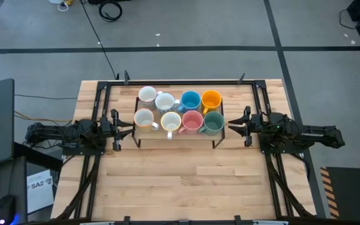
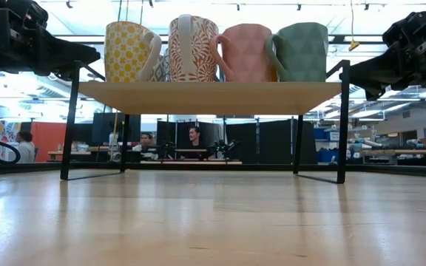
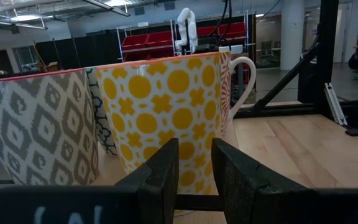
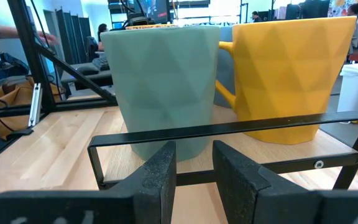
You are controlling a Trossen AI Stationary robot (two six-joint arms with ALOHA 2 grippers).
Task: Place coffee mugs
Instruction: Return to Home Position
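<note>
- Ceramic mugs [image 1: 179, 111] crowd shelf [image 2: 209, 97] edge to edge.
- Jaws narrow, empty: left gripper [image 1: 126, 130], right gripper [image 1: 233, 123], just beside shelf ends.
- Risk: a sideways swing clips shelf, end mugs tip.

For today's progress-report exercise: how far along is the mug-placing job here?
Done: eight mugs stand on the shelf, in two rows. In hand: nothing; left gripper and right gripper sit empty beside the shelf's ends. Left: apparently nothing; no mug stands on the table.
</note>
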